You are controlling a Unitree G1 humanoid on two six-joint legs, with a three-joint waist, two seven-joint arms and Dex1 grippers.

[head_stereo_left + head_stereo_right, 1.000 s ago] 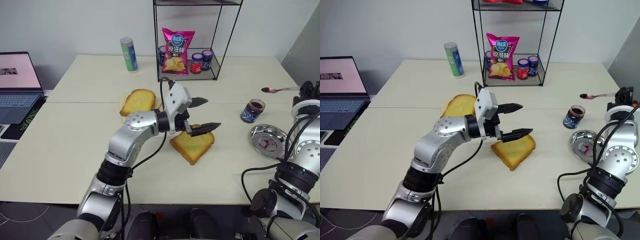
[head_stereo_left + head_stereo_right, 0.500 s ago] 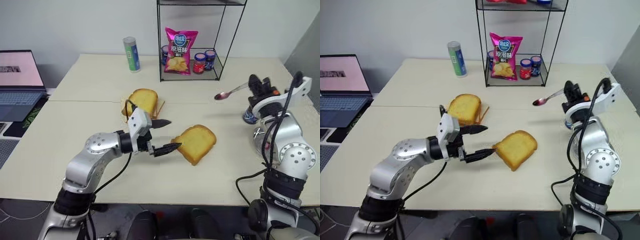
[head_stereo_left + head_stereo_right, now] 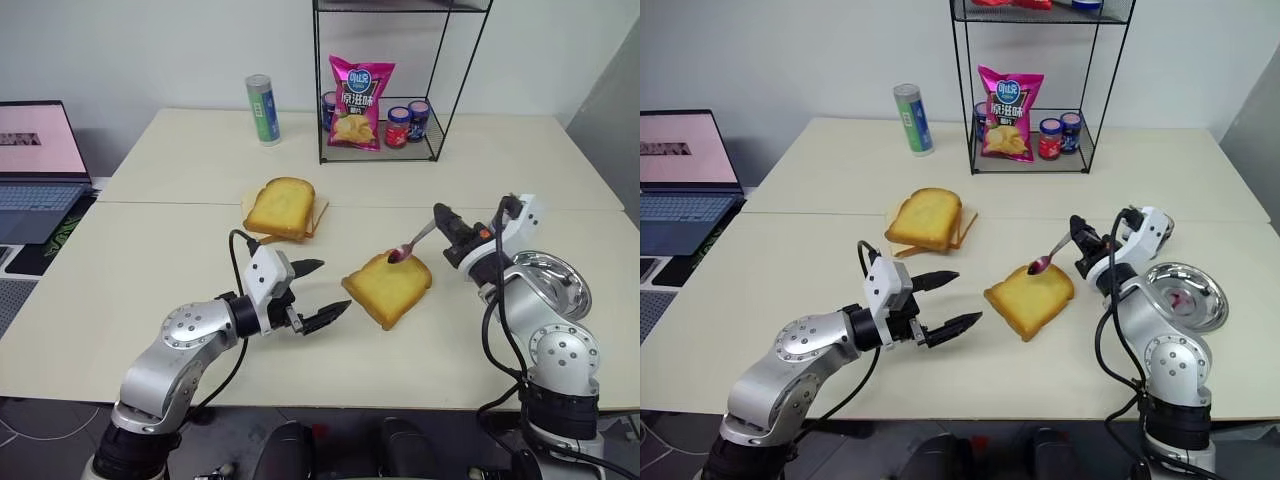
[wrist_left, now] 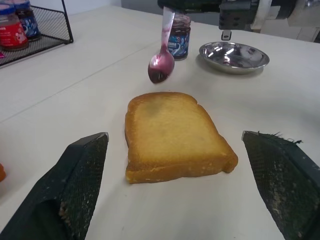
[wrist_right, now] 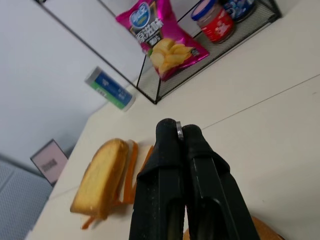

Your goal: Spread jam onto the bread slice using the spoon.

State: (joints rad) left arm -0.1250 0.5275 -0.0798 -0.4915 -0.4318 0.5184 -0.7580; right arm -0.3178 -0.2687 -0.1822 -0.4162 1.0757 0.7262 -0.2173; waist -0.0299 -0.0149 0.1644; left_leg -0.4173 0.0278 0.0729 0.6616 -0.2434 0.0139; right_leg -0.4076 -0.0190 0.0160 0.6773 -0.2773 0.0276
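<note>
On the bench (image 3: 150, 260), we saw the left arm reach in low from the near left, its forearm roughly level and pointing toward the single bread slice (image 3: 388, 288). The left gripper (image 3: 322, 292) stood wide, its two black fingers spread apart and holding nothing, its tips just short of the slice's near-left edge and apart from it.

From the right, the right arm bent in toward the middle, the right gripper (image 3: 447, 222) pressed tight on the handle of the spoon (image 3: 412, 243). We noted one spoon, its long axis slanting down and to the left from the gripper, bowl end lowest. The bowl, stained dark red, hung over the far edge of the slice; we could not tell whether it touched the crust.

The bread slice lay flat near the middle of the bench, its long axis running diagonally from near-left to far-right. We counted one loose slice and one pile of slices (image 3: 283, 208) farther back to the left, well apart from it.

In the left wrist view, one jam jar (image 4: 179, 38) stood beyond the spoon, beside one round steel dish (image 4: 234, 50). On the wire rack (image 3: 437, 70) at the far edge sat one pink chip bag (image 3: 357, 88) and lidded jars (image 3: 406, 121); one can (image 3: 261, 108) stood to its left.
</note>
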